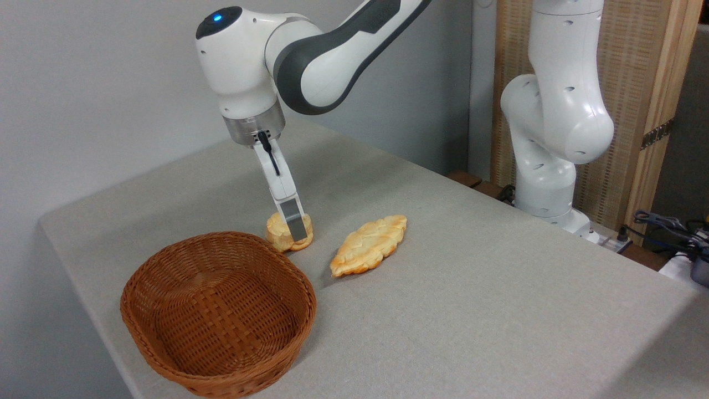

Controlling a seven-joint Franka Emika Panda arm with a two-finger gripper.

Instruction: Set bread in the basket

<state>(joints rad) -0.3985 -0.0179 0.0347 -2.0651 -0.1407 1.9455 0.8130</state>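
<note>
Camera view: basket sits near the table's front-left edge, nothing in it. Just behind its rim, bread lies on the table with the gripper lowered around it; whether the jaws are clamped cannot be told. Braided pastry lies nearby; bare tabletop extends right.

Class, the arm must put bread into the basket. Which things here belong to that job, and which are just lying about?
Belong: small round bun, wicker basket, gripper down at the bun.
Lying about: long braided pastry, cables at right edge.
</note>
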